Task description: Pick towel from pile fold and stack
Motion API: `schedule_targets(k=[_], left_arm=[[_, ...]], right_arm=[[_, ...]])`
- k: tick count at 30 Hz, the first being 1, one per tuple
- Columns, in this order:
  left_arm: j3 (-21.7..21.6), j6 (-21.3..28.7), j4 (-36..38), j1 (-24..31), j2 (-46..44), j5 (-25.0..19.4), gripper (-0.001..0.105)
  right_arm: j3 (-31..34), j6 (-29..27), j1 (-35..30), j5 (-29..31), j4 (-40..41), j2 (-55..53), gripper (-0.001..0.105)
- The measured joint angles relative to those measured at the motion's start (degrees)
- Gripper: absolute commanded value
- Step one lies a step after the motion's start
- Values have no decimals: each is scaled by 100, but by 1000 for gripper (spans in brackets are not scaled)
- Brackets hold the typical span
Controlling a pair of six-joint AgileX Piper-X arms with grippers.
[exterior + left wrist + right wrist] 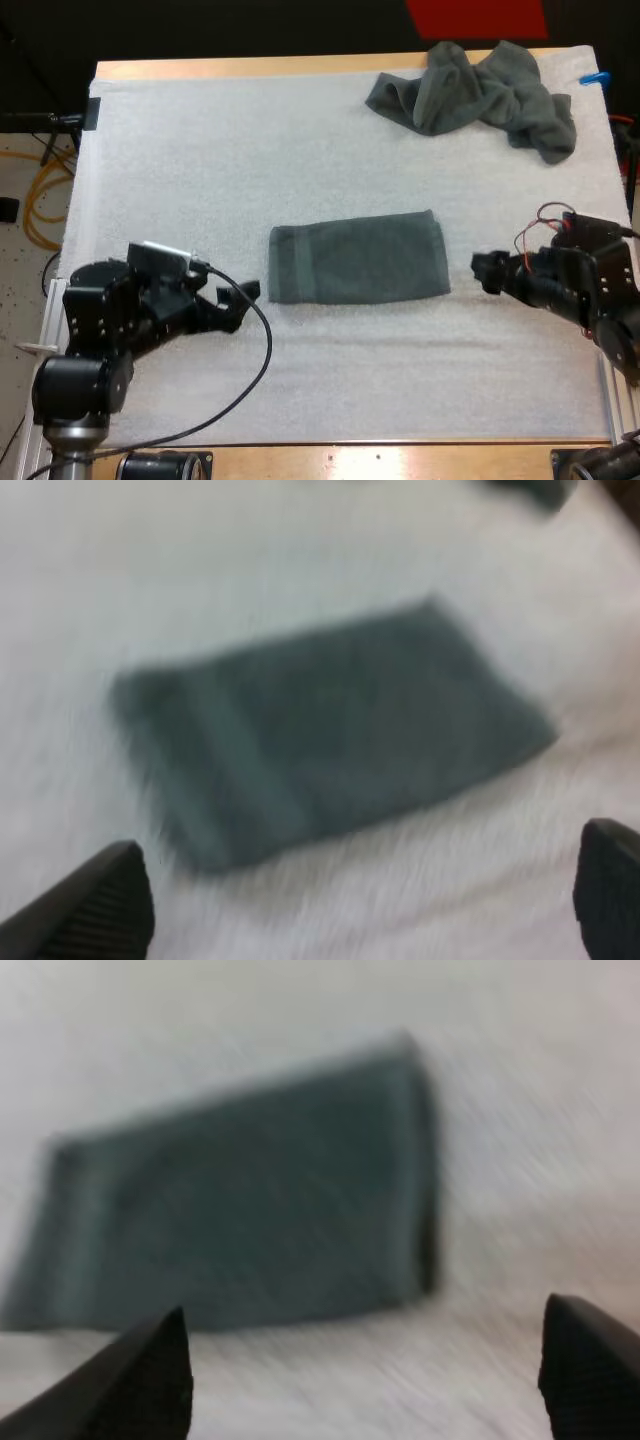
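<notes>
To the left of the table a pale floor shows, with loops of yellow cable lying on it. The wooden table is covered almost to its edges by the white mat, which looks soft and faintly nubbly; a bare strip of wood shows along the far side and another along the near side.

Near the left of the mat the left gripper sits high over the white surface, pointing right toward the folded towel; its two black fingers stand wide apart with only mat between them, so it is released. The folded towel lies flat in the middle of the mat, a dark grey-green rectangle with its long sides running left to right and a hem band down its left end; it lies between the two grippers and touches neither.

Just to its right the right gripper points left at the towel's right end, close by but apart from it; its fingers are likewise spread and grasp nothing. At the far right of the mat the crumpled towel lies in a loose heap, well apart from the folded one.
</notes>
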Motion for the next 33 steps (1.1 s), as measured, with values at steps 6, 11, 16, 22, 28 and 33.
schedule_targets(k=[6,11,16,22,28,33], left_arm=[[7,9,109,0,34,-168,82],[7,9,103,0,74,-181,82],[7,9,103,0,74,-166,82],[7,4,103,0,74,-165,82],[7,-3,103,0,74,-165,82],[7,-12,103,0,74,-165,82]], right_arm=[[0,-125,-64,52,-510,748,70],[0,-125,-533,-610,-1363,1982,70],[-31,-125,-989,-1654,-2060,3223,70],[-119,-133,-1026,-2463,-2567,4124,70],[-328,-140,-1020,-2756,-2713,4456,70],[-401,-196,-1020,-3146,-2681,4622,70]])
